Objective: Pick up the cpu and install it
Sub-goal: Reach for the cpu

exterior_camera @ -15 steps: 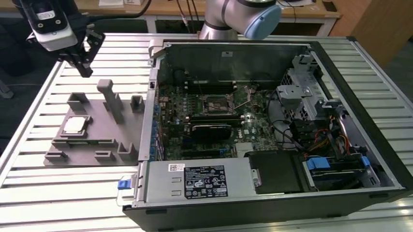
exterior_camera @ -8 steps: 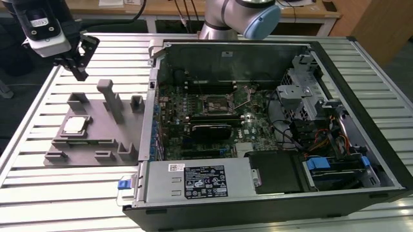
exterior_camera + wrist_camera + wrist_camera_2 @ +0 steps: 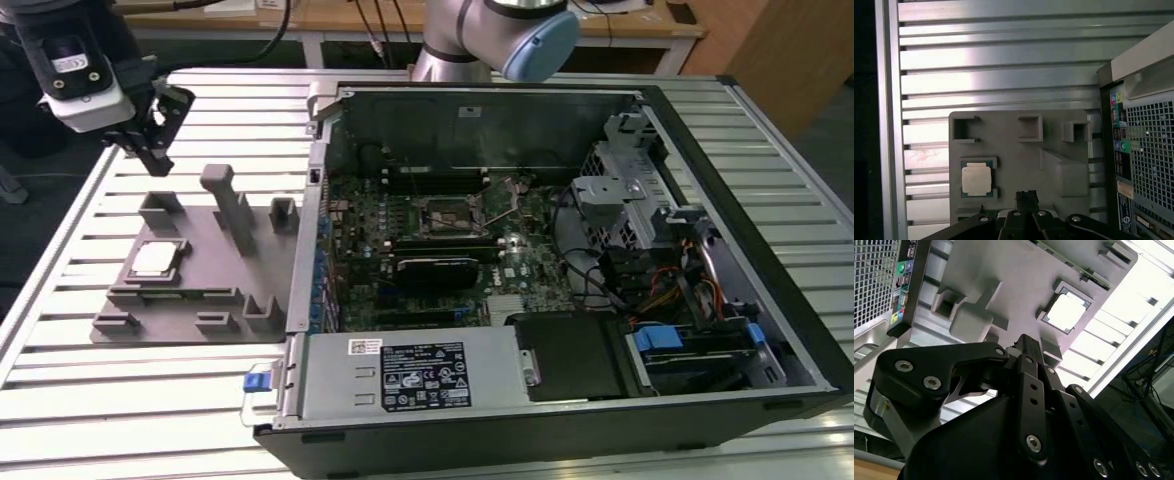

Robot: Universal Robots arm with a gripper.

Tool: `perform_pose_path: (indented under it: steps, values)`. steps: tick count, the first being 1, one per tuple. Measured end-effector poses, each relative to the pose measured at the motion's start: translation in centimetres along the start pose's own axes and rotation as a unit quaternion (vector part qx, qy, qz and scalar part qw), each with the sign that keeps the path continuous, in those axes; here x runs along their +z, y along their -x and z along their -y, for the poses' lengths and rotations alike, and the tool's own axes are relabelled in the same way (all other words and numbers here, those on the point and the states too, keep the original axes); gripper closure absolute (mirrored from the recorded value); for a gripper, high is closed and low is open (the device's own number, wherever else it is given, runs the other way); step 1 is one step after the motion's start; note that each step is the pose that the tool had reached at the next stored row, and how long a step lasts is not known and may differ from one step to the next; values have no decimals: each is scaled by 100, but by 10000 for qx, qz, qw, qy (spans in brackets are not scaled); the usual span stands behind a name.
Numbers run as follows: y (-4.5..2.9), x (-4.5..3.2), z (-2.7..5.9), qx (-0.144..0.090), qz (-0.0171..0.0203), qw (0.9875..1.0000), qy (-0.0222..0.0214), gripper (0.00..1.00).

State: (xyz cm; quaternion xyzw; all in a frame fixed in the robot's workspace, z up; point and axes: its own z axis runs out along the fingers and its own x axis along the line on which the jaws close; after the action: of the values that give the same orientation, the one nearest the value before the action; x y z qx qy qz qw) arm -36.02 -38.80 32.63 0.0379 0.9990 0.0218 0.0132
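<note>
Closest in, in both wrist views: the black linkages of the gripper [image 3: 1026, 345] [image 3: 1027, 195], fingertips pressed together with nothing pinched between them. In the exterior view, hangs at the upper left of the frame [image 3: 150, 150], above the slatted metal table [image 3: 80, 400] and just past the upper edge of the grey tray [image 3: 200, 290]. Touches nothing.

Lower down at the left of that frame, the cpu [image 3: 155, 260]. Lies flat in a square recess of the tray, silver top up, thin green rim showing, apart from the gripper. Seen bright and square in the second wrist view [image 3: 1068, 311] and in the first wrist view [image 3: 976, 180], seated in the same pocket among the tray's upright blocks.

Filling the centre and right of the exterior view, the open computer case [image 3: 787, 300], on its side just beside the tray. Near the middle of its green board, the black socket frame [image 3: 447, 213], unfilled. Along the lower edge, the grey power supply [image 3: 407, 375]. At the top centre, the arm's base [image 3: 494, 40].
</note>
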Motion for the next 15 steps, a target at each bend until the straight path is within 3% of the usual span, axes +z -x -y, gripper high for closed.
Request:
perform_pose_path:
  steps: [15]
  values:
    - [-218,194,16,0,0,10000,0,89]
